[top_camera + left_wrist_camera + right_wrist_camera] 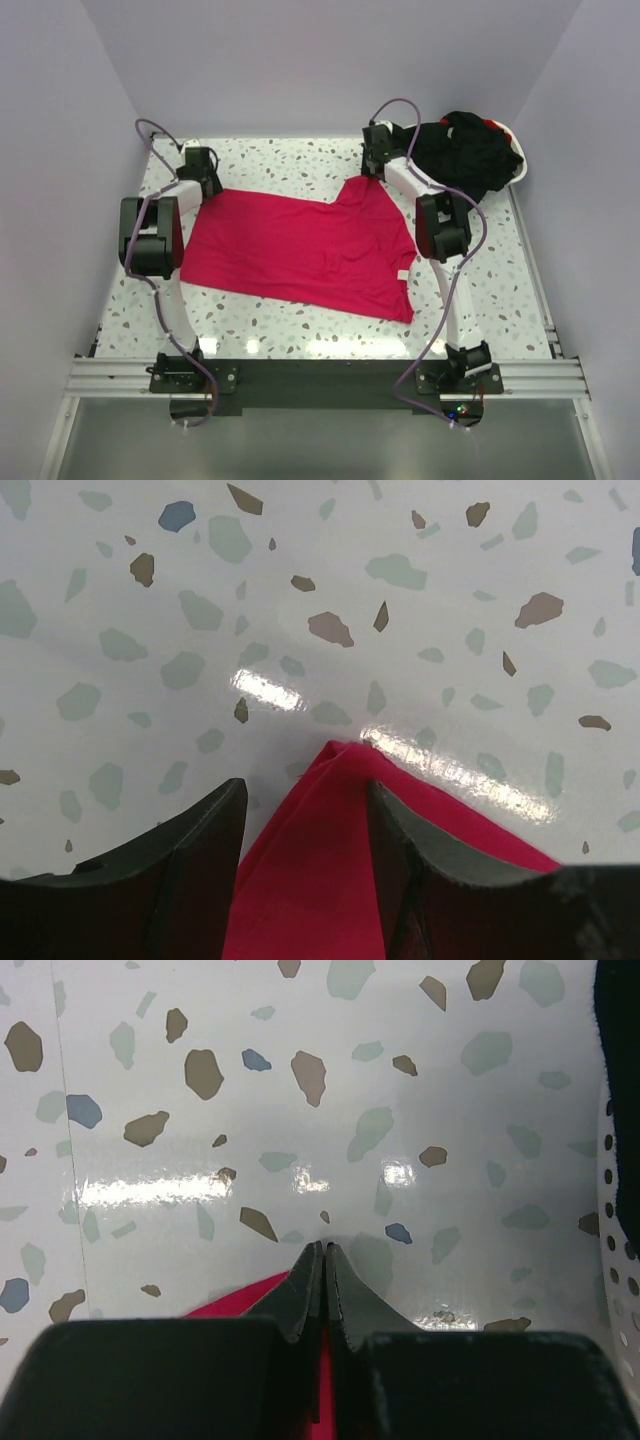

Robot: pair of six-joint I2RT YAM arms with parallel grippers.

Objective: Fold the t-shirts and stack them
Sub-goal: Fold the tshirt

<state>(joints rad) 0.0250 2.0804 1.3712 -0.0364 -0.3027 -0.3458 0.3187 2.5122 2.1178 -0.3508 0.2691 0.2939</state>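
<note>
The pinkish-red t-shirt lies spread flat on the speckled table. My left gripper is at its far left corner. In the left wrist view the jaws of that gripper stand apart, with a raised corner of red cloth between them. My right gripper is at the far right corner. In the right wrist view it is shut, with red cloth pinched between the fingers. Black t-shirts are heaped in the back right.
A white perforated basket holds the black heap at the back right corner; its wall and some black cloth show at the right edge of the right wrist view. Lilac walls enclose the table on three sides.
</note>
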